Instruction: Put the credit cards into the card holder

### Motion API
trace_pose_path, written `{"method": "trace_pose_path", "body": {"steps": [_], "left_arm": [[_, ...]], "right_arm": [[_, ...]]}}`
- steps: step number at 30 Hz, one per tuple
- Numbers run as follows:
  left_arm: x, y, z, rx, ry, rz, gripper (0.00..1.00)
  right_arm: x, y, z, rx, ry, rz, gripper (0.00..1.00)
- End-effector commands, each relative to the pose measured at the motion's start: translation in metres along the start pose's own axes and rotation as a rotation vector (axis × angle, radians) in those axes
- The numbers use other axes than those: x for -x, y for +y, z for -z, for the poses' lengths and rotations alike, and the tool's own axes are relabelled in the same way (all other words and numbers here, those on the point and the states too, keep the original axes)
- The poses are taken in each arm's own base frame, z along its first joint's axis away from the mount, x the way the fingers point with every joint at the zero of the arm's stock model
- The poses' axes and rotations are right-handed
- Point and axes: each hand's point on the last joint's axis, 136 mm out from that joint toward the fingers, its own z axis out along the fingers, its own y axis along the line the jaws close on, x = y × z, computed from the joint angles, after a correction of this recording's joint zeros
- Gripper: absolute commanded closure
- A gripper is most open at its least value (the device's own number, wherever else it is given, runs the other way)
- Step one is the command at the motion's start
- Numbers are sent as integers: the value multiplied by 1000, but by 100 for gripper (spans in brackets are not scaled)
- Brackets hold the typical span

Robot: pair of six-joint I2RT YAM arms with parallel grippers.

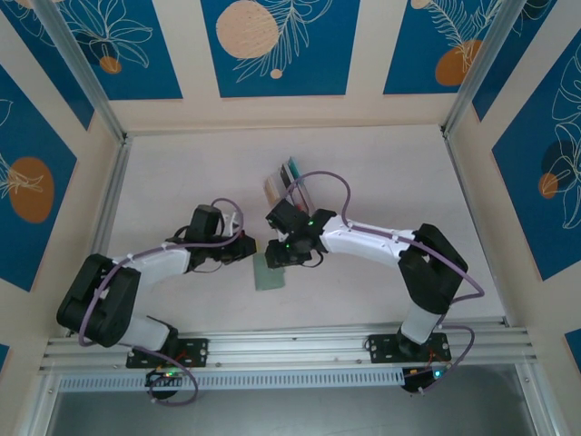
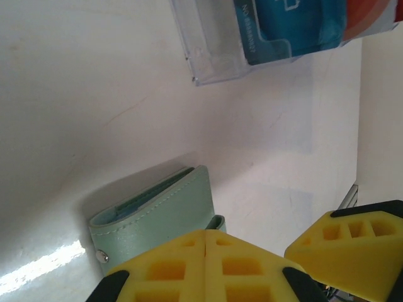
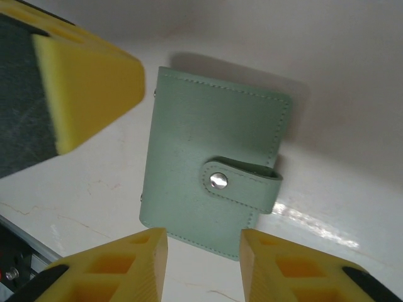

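Spotted card holder [image 1: 269, 271] flat on bench [image 1: 381, 173] between both arms, closed, snap tab [image 3: 242, 182] fastened. Reading left end effector [image 2: 206, 246] as pinched together, clamping nothing, right at holder's edge, contact unclear. Reading right end effector [image 3: 204, 245] as apart, poised over holder's near edge; cannot tell contact there either. Seeing credit cards [image 2: 296, 25] standing in clear rack [image 2: 211, 53], well apart from holder, none in hand. Main risks, judging from here: skating holder across slick bench by prying at tab without pinning cover; pinching whole cover instead of tab alone, thus lifting it shut; clipping one end effector with the other, given such close quarters; nudging rack and toppling cards when reaching for them. Also no way into pockets with snap done up, so no sense fetching cards first. View differences: from top external, getting overall layout, both arms converging on holder, rack just beyond right wrist, but no detail on tab. From right wrist, getting cover face and tab, plus blurred left finger [image 3: 82, 69] at upper left. From left wrist, getting holder's edge with light-blue lining [image 2: 141, 201] peeking out, printed blue and red cards in rack, and right finger [image 2: 352, 251] at lower right.
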Motion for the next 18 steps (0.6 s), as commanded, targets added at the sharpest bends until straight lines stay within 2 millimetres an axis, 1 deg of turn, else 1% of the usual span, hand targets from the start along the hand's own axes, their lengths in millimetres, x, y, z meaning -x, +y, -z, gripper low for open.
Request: {"method": "trace_pose_path", "body": {"steps": [1, 4, 7, 13, 18], "left_arm": [[-13, 5, -9, -5, 39, -3, 100], [-19, 12, -14, 10, 58, 1, 100], [-26, 23, -18, 41, 73, 7, 100], [-39, 40, -21, 89, 100, 9, 100], [-44, 47, -21, 116, 109, 3, 100]], "right_arm": [[-1, 10, -4, 25, 29, 8, 64], [-2, 8, -11, 5, 47, 13, 64], [-4, 6, -18, -23, 58, 24, 63], [-9, 2, -33, -69, 93, 48, 58], [-15, -4, -45, -117, 110, 53, 51]]}}
